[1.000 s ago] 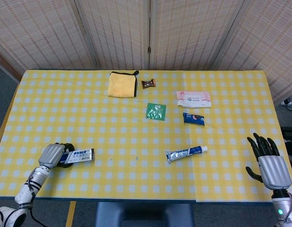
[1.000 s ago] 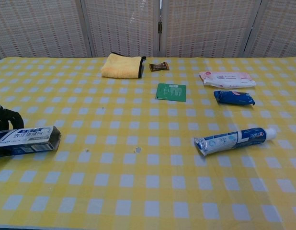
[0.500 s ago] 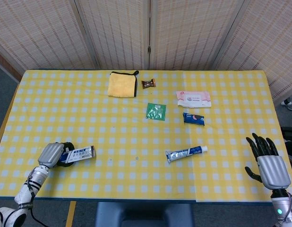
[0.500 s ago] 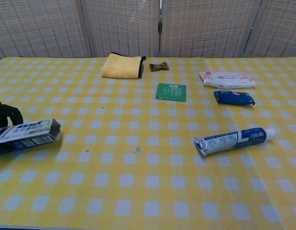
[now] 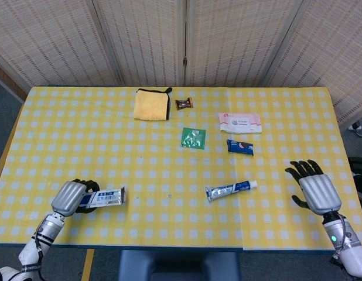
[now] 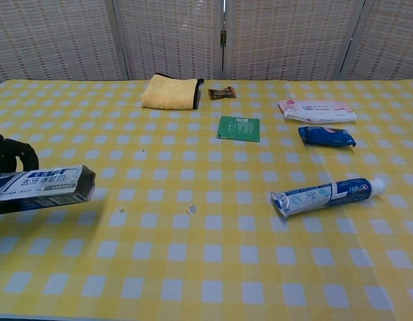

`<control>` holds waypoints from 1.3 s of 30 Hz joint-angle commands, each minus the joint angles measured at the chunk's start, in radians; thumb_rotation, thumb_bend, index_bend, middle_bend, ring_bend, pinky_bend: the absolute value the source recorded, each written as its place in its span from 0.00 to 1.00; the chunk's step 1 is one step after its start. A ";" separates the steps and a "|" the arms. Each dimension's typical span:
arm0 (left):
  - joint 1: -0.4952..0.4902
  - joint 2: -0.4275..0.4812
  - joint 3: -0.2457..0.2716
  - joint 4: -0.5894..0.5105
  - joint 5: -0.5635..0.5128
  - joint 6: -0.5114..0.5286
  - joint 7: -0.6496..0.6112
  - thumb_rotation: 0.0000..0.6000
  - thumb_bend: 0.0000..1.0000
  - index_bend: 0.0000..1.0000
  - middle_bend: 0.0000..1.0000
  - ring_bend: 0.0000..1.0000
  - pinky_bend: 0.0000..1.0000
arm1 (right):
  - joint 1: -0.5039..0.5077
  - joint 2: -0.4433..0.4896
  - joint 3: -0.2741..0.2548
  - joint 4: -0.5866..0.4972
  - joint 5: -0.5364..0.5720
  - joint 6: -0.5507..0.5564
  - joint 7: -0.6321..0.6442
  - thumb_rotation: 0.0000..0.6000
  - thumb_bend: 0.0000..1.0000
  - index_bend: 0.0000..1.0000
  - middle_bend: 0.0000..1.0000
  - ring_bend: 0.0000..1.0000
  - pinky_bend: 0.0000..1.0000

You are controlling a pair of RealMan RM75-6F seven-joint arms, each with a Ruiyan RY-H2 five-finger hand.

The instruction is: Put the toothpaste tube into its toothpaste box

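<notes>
Since 1 second ago, the box point(image 5: 105, 199) is being carried by the left hand point(image 5: 70, 198) rightward and inward over the table point(image 5: 81, 134), and it is now being held lifted, with a shadow being cast on the cloth below it in the chest view. Over the same second, the right hand point(image 5: 313, 190) is being brought inward from the table's right edge toward the tube point(image 5: 229, 189). The tube is lying where it was, flat on the checked cloth right of centre, cap end pointing right and slightly away from the robot.

The box is being gripped at its left end by the left hand's dark fingers point(image 6: 13, 155), which are being wrapped around it, while its open right end is being pointed toward the tube. The 2 are being kept well apart. The right hand is being held over the table's right side with its fingers spread and nothing between them, near the tube's cap end without touching it.

Further back, a blue packet point(image 5: 239, 146) is lying just beyond the tube, with a pink wipes pack point(image 5: 240, 122) behind it. A green sachet point(image 5: 193, 138) is lying near the centre. A yellow cloth point(image 5: 152, 106) and a small brown candy point(image 5: 184, 103) are lying side by side near the far edge.
</notes>
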 commanded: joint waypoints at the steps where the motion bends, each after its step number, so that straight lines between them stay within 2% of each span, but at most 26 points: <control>1: 0.001 0.006 0.001 -0.020 -0.002 0.002 0.025 1.00 0.32 0.55 0.56 0.55 0.48 | 0.074 -0.004 0.018 0.002 0.047 -0.103 -0.028 1.00 0.29 0.36 0.26 0.22 0.22; 5: 0.006 0.010 -0.003 -0.030 -0.017 0.001 0.036 1.00 0.32 0.55 0.56 0.55 0.48 | 0.131 -0.042 0.018 0.017 0.085 -0.188 -0.066 1.00 0.29 0.37 0.27 0.22 0.25; 15: 0.018 0.020 -0.003 -0.030 -0.023 0.015 0.036 1.00 0.32 0.55 0.56 0.55 0.48 | 0.239 -0.181 0.014 0.060 0.144 -0.281 -0.201 1.00 0.29 0.38 0.27 0.23 0.25; 25: 0.031 0.029 -0.001 -0.024 -0.017 0.034 0.019 1.00 0.32 0.55 0.56 0.55 0.48 | 0.303 -0.309 -0.005 0.124 0.196 -0.310 -0.300 1.00 0.29 0.40 0.29 0.24 0.26; 31: 0.035 0.026 0.000 -0.008 -0.017 0.035 0.000 1.00 0.32 0.55 0.56 0.55 0.48 | 0.325 -0.355 -0.005 0.146 0.183 -0.277 -0.331 1.00 0.29 0.41 0.29 0.25 0.26; 39: 0.040 0.027 0.002 0.000 -0.006 0.046 -0.024 1.00 0.32 0.55 0.56 0.55 0.48 | 0.362 -0.409 -0.005 0.172 0.215 -0.292 -0.363 1.00 0.29 0.41 0.29 0.24 0.26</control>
